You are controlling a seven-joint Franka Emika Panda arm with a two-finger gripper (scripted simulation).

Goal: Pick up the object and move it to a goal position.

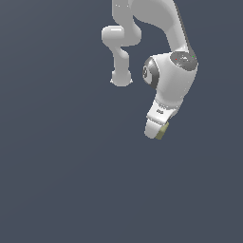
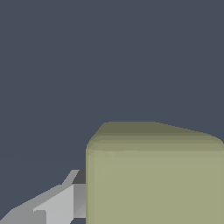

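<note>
One small olive-tan cube point(image 1: 163, 132) sits clamped at the tip of the white tool point(image 1: 156, 131), so carry it smoothly toward the goal, unseen here, keeping the grip firm.

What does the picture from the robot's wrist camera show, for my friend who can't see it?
A pale olive-tan cube fills much of the wrist view, seen very close up. One light grey finger of the gripper sits right against its side, and everything behind is a plain dark blue-grey background.
</note>
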